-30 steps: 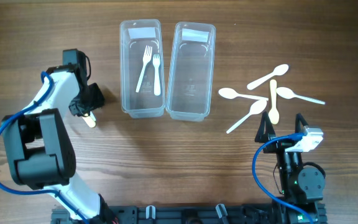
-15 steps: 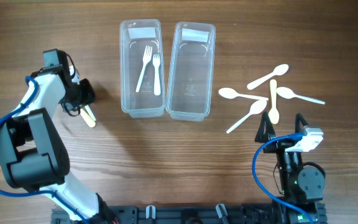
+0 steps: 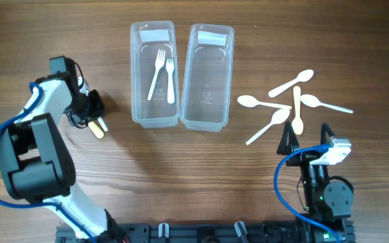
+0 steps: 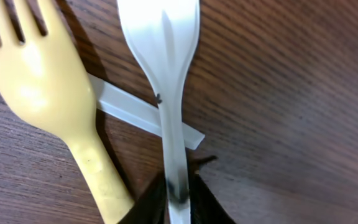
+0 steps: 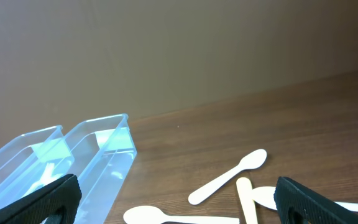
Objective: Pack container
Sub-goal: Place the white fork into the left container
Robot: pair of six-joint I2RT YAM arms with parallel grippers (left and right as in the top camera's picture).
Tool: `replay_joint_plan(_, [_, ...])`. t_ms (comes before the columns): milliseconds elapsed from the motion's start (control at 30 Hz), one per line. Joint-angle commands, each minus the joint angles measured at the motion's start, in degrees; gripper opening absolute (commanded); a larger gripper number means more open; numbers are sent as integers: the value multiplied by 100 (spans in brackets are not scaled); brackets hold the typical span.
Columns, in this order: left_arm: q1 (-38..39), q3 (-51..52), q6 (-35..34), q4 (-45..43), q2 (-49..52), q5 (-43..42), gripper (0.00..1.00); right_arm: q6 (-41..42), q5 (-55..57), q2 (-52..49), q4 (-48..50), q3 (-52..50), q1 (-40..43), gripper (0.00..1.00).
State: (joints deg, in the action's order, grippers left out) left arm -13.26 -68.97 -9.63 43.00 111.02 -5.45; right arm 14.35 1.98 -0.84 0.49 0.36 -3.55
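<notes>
My left gripper (image 3: 88,112) is low over a small pile of forks left of the containers. In the left wrist view its jaws (image 4: 178,200) are shut on the handle of a white fork (image 4: 166,68). A cream fork (image 4: 48,81) lies beside it, and another white handle (image 4: 138,112) crosses underneath. In the overhead view only the cream fork's end (image 3: 98,128) shows. The left clear container (image 3: 138,101) holds two white forks (image 3: 162,74). The right clear container (image 3: 208,115) is empty. My right gripper (image 3: 307,138) is open and empty, below the spoons (image 3: 282,104).
Several white and cream spoons (image 5: 229,177) lie loosely crossed on the wooden table, right of the containers and just ahead of my right gripper (image 5: 179,211). The two containers (image 5: 98,162) stand side by side at the back middle.
My left arm's wrist has swung left and settled back slightly over the fork pile. The right arm, containers and spoons have not moved.
</notes>
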Motion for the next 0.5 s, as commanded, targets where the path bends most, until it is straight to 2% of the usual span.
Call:
replay_joint_plan(0, [2,50,20,28,221,-92,4,83,96,42,33,-7,-13,100])
replay_joint_plan(133, [2,-157,-24,52,129,-417,4,83,96,42,33,-7,-13,100])
replay_joint_plan(233, [2,-1172,-24,306,-236,-411,4,83,96,42,33,-7,-13,100])
replay_joint_plan(300, [70,-2227,-157,708,-525,-413,4,85,96,42,33,-7,-13,100])
replay_joint_plan(367, [404,-2706,-155,855,-728,-431,4,85,96,42,33,-7,-13,100])
replay_joint_plan(467, [1355,-2769,-127,647,-758,-540,4,83,96,42,33,-7,-13,100])
